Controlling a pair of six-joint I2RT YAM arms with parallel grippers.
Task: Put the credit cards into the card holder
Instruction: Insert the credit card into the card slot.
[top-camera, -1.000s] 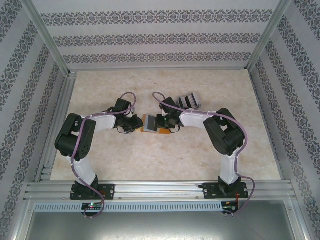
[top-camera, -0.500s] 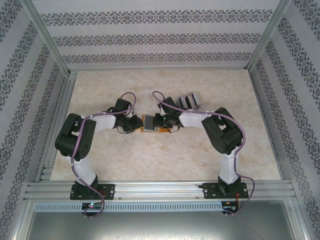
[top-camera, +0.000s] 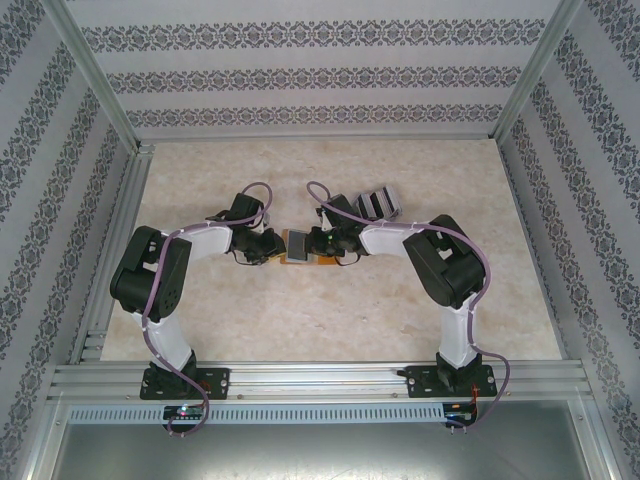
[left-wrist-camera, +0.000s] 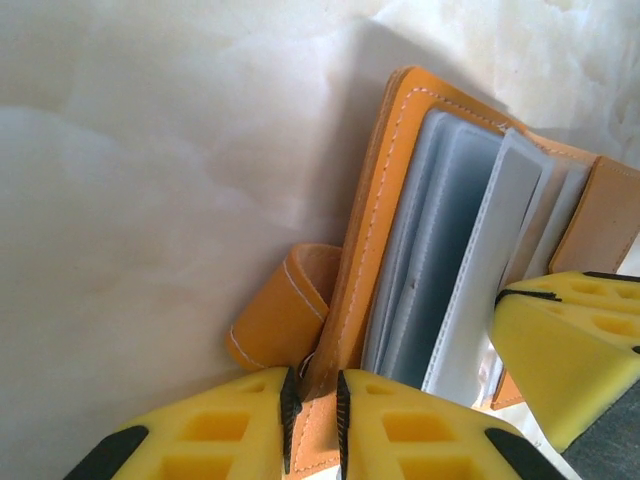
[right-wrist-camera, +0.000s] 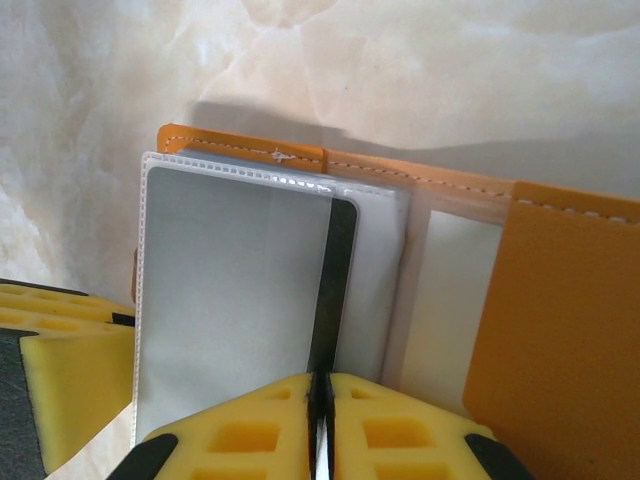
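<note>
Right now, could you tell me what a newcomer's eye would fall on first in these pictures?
The bright orange wallet lies open at the middle of the table. The left gripper pinches its cover edge, while the right gripper is shut on a thin grey card at the wallet's clear pocket. A fanned stack of cards lies farther back, beside the right arm.

I'm working over a pale, marbled table (top-camera: 300, 320). The orange card holder (top-camera: 325, 263) lies open on it between my left gripper (top-camera: 278, 248) and right gripper (top-camera: 312, 243). The fanned credit cards (top-camera: 377, 203) lie just beyond the right one.
</note>
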